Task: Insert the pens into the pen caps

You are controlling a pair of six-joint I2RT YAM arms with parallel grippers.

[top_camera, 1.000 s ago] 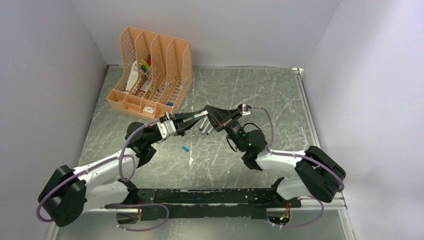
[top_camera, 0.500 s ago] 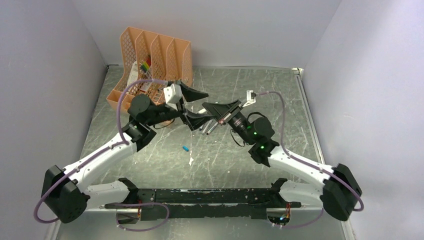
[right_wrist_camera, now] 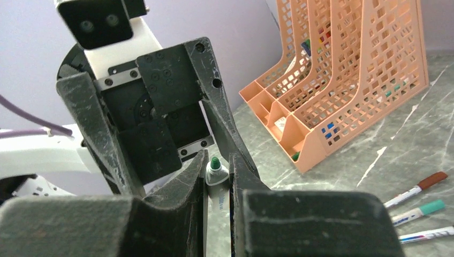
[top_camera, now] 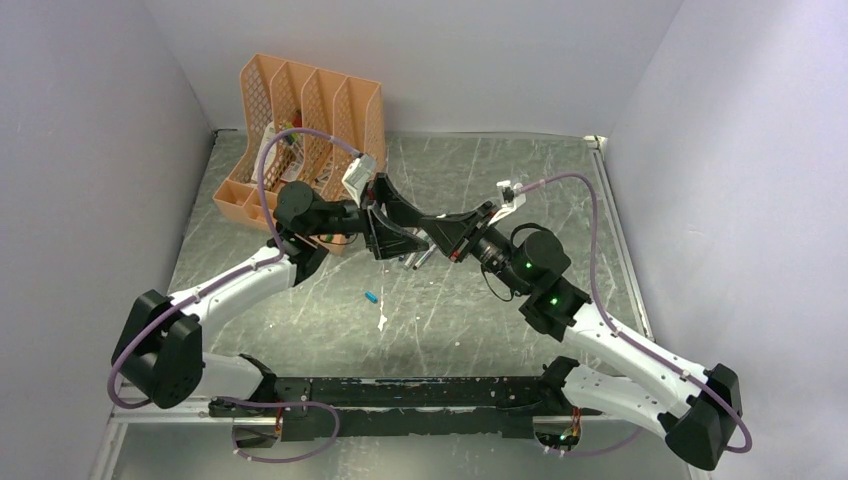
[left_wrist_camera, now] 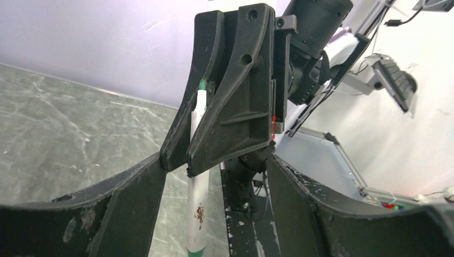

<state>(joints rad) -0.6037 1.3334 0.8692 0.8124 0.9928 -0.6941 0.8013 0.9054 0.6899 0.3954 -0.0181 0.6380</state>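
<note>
Right gripper (right_wrist_camera: 218,162) jaws clamped on white pen (right_wrist_camera: 216,174), green tip up. Left gripper (right_wrist_camera: 182,160) facing it, jaws spread wide either side. Orange file rack (right_wrist_camera: 342,80) behind on table (right_wrist_camera: 332,182). Brown-capped pen (right_wrist_camera: 415,188), teal-capped pen (right_wrist_camera: 417,211), third pen (right_wrist_camera: 428,234) lying at right.

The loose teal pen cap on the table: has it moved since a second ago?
No. The teal pen cap lies unchanged, equally far from the orange file rack.

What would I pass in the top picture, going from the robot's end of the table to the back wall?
Black base rail → blue cap → loose pens → orange rack. The grippers overlap the pens, so they are left out.
</note>
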